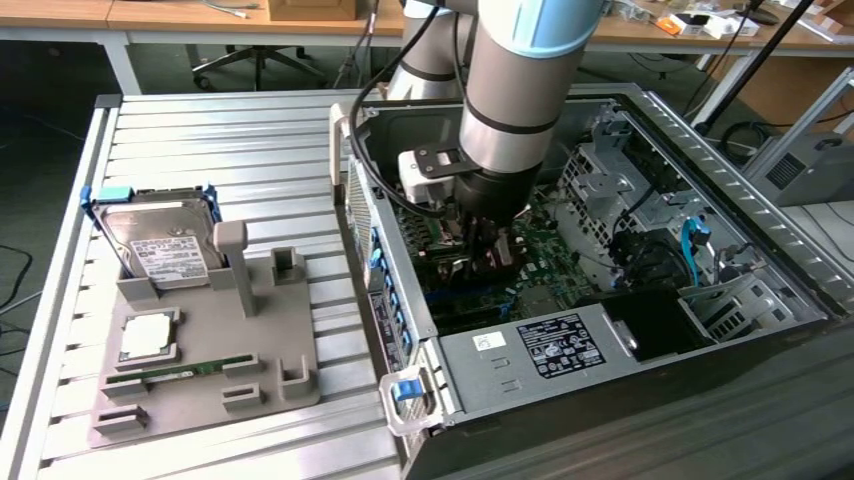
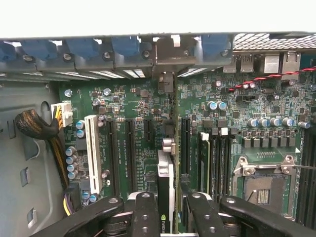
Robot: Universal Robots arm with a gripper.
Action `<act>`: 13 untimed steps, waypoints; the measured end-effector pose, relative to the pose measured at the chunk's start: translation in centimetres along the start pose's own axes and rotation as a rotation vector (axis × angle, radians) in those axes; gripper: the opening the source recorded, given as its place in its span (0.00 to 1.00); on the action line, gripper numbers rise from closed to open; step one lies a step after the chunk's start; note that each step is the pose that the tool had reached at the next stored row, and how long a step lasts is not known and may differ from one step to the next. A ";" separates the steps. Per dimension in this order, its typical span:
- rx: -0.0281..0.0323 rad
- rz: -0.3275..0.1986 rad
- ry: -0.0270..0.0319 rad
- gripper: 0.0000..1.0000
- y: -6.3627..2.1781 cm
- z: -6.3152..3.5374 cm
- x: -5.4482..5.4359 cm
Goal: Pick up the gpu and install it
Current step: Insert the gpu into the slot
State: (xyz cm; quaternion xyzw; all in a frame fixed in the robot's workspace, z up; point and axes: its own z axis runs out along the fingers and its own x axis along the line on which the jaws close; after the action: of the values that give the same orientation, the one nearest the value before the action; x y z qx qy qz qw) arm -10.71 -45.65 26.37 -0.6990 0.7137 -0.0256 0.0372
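Observation:
In the wrist view the gpu (image 2: 167, 183) stands edge-on between my gripper's black fingers (image 2: 145, 213), a thin dark card running across the green motherboard (image 2: 133, 98) toward the case's rear wall. Its metal bracket end (image 2: 168, 81) lies at the rear slot openings under the blue clips. My gripper (image 2: 170, 217) is shut on the gpu. I cannot tell whether the card's edge sits in a slot. In the exterior view my gripper (image 1: 487, 250) reaches down inside the open computer case (image 1: 534, 350), over the motherboard.
A white expansion slot (image 2: 91, 153), black slots, a braided cable bundle (image 2: 34, 126) and the CPU socket (image 2: 261, 182) surround the card. Outside the case, a grey fixture (image 1: 200, 385) holds a hard drive (image 1: 160, 245), a processor (image 1: 147, 335) and a green memory stick (image 1: 187, 370).

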 end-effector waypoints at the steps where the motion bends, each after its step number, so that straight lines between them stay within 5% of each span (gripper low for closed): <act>1: -0.0001 0.000 0.0002 0.27 0.01 0.06 0.0; 13: -0.0002 0.000 0.0015 0.27 -0.01 0.25 0.0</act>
State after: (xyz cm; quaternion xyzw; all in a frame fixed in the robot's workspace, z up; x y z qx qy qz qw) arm -10.68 -45.64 26.12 -0.6990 0.7137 -0.0260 0.0367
